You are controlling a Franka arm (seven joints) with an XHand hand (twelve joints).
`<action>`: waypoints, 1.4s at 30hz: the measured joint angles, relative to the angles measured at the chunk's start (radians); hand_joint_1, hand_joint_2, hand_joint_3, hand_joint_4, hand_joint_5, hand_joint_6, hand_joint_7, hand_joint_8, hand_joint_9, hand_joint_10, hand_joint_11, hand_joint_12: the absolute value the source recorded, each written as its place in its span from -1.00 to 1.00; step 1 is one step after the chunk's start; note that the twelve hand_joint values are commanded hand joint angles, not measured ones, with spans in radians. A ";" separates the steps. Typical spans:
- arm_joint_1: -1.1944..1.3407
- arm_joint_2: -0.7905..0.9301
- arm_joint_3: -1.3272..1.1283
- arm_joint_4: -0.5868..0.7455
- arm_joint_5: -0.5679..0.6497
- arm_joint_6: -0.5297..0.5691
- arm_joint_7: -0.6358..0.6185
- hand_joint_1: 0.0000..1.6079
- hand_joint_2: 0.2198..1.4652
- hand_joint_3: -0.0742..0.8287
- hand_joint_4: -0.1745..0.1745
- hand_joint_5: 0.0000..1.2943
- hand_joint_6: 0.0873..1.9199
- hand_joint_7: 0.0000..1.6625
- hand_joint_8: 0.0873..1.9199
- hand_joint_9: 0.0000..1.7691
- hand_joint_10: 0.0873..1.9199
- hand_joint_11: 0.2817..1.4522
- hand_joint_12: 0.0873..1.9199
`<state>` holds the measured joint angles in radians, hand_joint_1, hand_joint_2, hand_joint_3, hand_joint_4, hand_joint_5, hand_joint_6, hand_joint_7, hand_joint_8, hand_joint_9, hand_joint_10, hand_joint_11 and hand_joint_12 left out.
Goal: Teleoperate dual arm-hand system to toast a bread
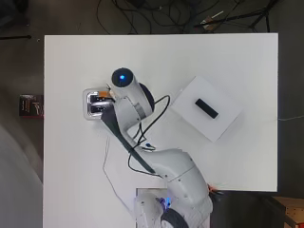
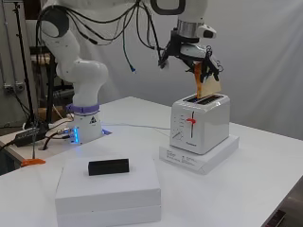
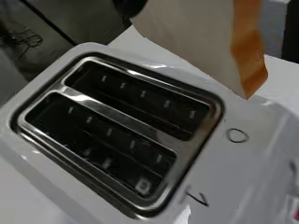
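Black-and-white hand (image 2: pixel 191 56) pinches bread slice (image 2: pixel 208 86) from above, fingers curled on its top edge. Slice hangs upright, tilted a bit, lower corner just over the white toaster (image 2: pixel 200 124) top, not yet in a slot (image 3: pixel 140 100). Both slots empty. To do it well, probably square the slice with one slot, lower straight, then let go.

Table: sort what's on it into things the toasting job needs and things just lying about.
Job:
- toaster, both slots empty
- bread, held above the toaster
- hand, curled on the bread

Lying about:
- white box
- black block on that box
- flat white box under the toaster
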<state>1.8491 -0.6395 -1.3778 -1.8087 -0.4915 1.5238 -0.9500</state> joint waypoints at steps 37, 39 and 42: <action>0.305 -0.085 -0.276 0.158 0.006 -0.145 0.057 -0.82 0.38 -0.82 -0.96 -0.80 -1.00 -0.75 -1.00 -0.64 -1.00 -0.88 -1.00; 0.221 -0.094 -0.250 0.126 -0.002 -0.107 0.079 -0.84 0.40 -0.82 -0.91 -0.77 -1.00 -0.73 -1.00 -0.64 -1.00 -0.88 -1.00; 0.072 -0.109 -0.211 0.061 -0.023 -0.043 0.122 -0.86 0.40 -0.83 -0.83 -0.75 -1.00 -0.73 -1.00 -0.64 -1.00 -0.89 -1.00</action>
<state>1.9208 -0.7488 -1.5885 -1.7480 -0.5147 1.4805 -0.8280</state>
